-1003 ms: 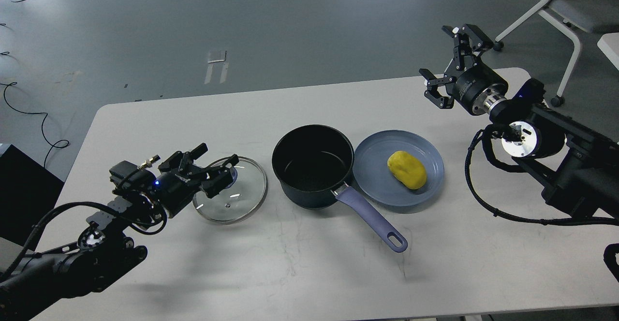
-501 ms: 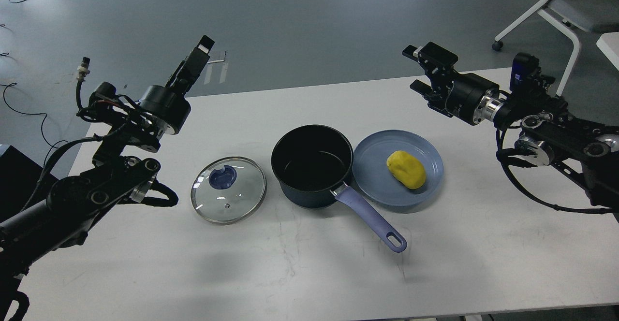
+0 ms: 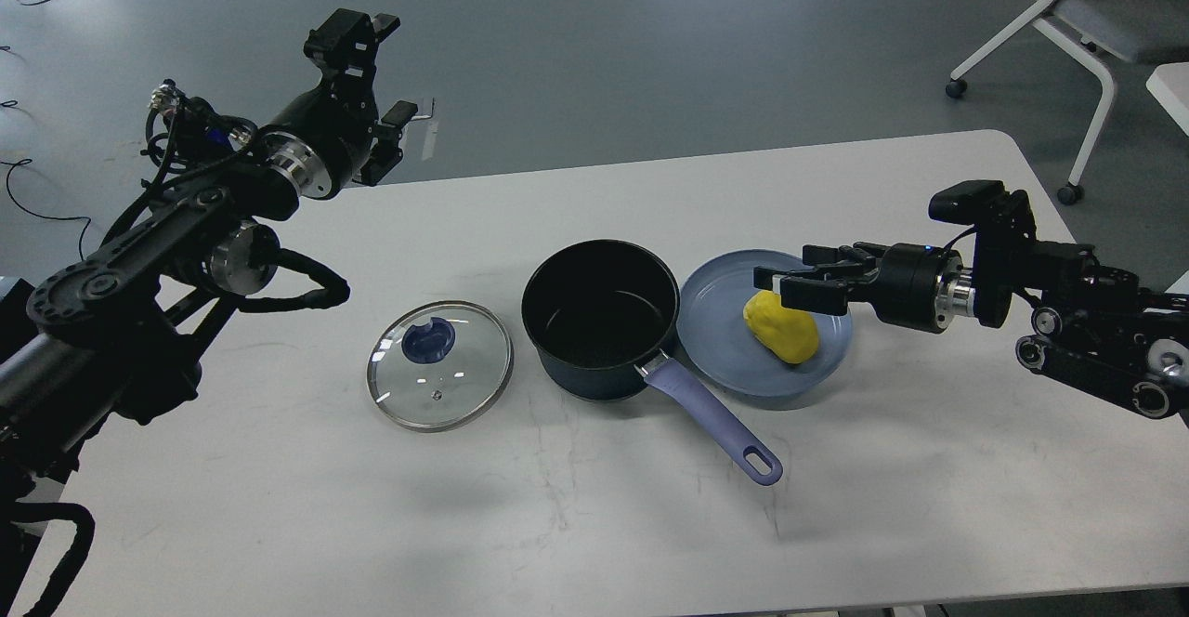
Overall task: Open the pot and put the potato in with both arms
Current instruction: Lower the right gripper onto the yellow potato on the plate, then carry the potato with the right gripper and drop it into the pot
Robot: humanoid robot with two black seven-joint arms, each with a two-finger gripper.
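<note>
Right gripper (image 3: 790,284) hung unclenched just above the potato (image 3: 782,327), right of the uncovered pot (image 3: 599,318); left gripper (image 3: 372,78) released, empty

a single head view looks forward and down from above the near edge of the white rectangular table (image 3: 594,524), taking in the whole tabletop at middling range and grey floor beyond. the left black claw gripper (image 3: 372,78) enters from the left edge, the right black claw gripper (image 3: 790,284) from the right, the dark navy saucepan (image 3: 599,320) between them mid-frame.

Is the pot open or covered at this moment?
Open. The pot shows its bare black inside, and the glass lid lies flat on the table to its left.
</note>
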